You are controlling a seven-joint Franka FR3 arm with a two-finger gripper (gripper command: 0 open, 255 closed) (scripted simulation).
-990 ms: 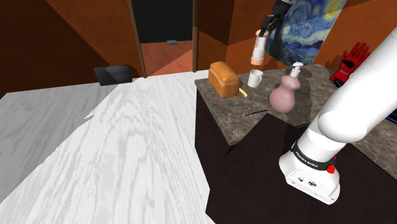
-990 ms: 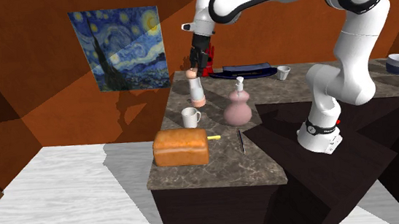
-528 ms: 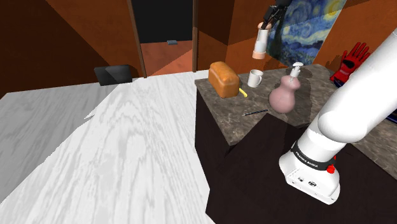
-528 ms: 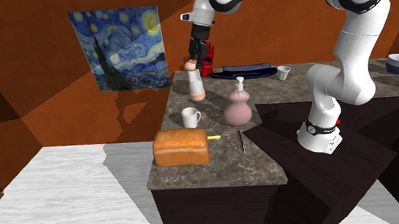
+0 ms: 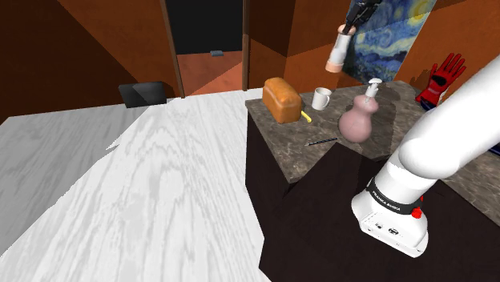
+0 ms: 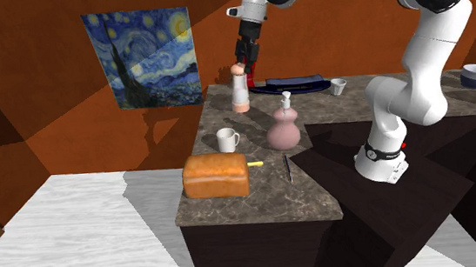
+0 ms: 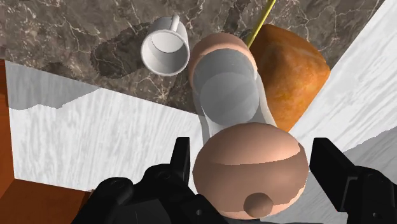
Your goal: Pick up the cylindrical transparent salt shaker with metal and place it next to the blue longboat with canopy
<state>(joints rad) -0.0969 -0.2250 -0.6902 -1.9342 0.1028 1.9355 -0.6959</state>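
My gripper [image 5: 353, 16] is shut on the salt shaker [image 5: 339, 51], a clear cylinder with pinkish top and base. It hangs slightly tilted in the air above the back of the marble counter [image 5: 288, 143]. From the second exterior view the gripper [image 6: 245, 56] holds the shaker [image 6: 240, 90] by its top, just left of the dark blue longboat [image 6: 293, 85] lying flat at the counter's back. Along the hand, the shaker [image 7: 232, 108] runs away from the gripper [image 7: 253, 170], and each black finger [image 7: 182, 160] sits against its rounded cap.
Below the shaker stand a white mug [image 5: 321, 98], a bread loaf [image 5: 281, 100] and a pink bottle [image 5: 357, 118]. A knife [image 5: 322, 142] lies nearer the stand. A red glove [image 5: 442, 75] and a Starry Night painting [image 6: 143, 57] are behind. A small cup [image 6: 338, 86] sits past the longboat.
The gripper has lifted the shaker higher and carried it toward the second exterior view's right, nearer the longboat. The shaker now tilts a little.
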